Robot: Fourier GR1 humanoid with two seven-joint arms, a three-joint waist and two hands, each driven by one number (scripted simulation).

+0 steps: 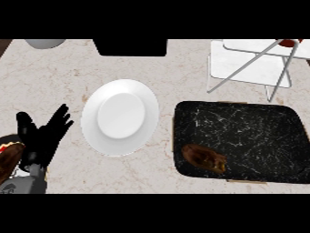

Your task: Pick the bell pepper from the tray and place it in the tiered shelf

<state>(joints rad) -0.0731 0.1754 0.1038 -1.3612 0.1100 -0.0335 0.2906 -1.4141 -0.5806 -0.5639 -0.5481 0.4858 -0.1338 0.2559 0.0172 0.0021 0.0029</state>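
– Fingers of my L hand: straight, spread, pointing up, nothing held. Hand rests near the L edge, well apart from the tray, so it stays out of the work area.
– R hand?
– Not in view; no status.
– Pepper?
– Pepper lies in the tray, near-L corner, close to the wall. It looks brownish and lies low on its side.
– Shelf?
– Shelf stands at far R, just beyond the tray. A small red item shows at its top; can't tell what it is. Pepper isn't on any tier.
– Obstacles?
– Plate sits between L hand and tray. Judgement: tray and shelf are both R-side, so the job suits the R hand.
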